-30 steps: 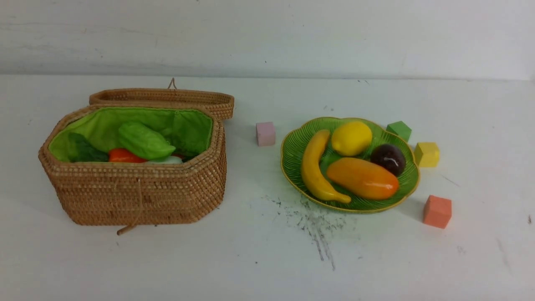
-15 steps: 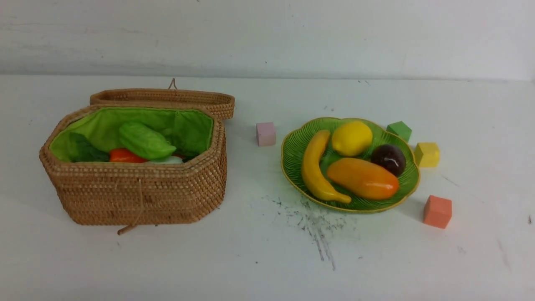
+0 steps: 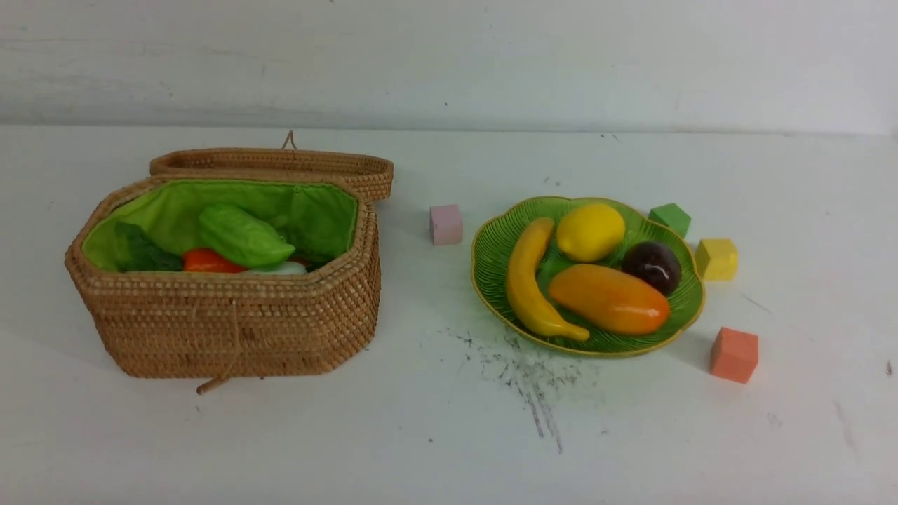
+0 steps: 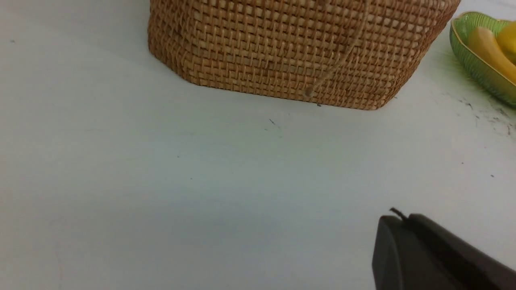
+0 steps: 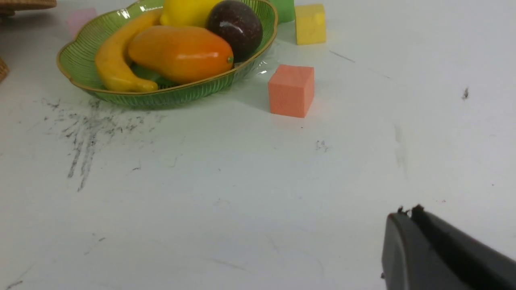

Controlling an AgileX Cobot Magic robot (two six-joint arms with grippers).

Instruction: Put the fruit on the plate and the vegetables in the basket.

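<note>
Four glossy toy fruits sit on the wide green ribbed glass plate point(image 3: 494, 256) right of the tabletop's centre: long yellow banana point(image 3: 527, 280), yellow lemon point(image 3: 590, 231), orange oblong mango point(image 3: 608, 299), dark maroon ball point(image 3: 652, 267). We see the banana lying along the plate's left side, the lemon toward the far edge, the mango toward the near edge, the ball on the right, just beside the mango.

The octagonal tan wicker basket point(image 3: 231, 322) stands on the left part of the tabletop, lid point(image 3: 273, 165) tipped open behind it. Inside, against the bright green lining, we make out the light green ridged gourd point(image 3: 242, 236) on top, the orange carrot point(image 3: 209, 261) below it with dark green leaves to its left, and a sliver of the white radish point(image 3: 280, 268).

Small foam cubes lie around the plate: pink cube point(image 3: 445, 224) on its left, green cube point(image 3: 670, 218) and yellow cube point(image 3: 716, 259) on its right toward the far edge, salmon cube point(image 3: 734, 355) near its right front.

Left gripper point(image 4: 397, 219): jaws together, empty, low over bare tabletop toward the near edge, basket well apart from it. Right gripper point(image 5: 407, 215): jaws together, empty, over bare tabletop near the front, plate and salmon cube well apart. Neither shows in the front view.
</note>
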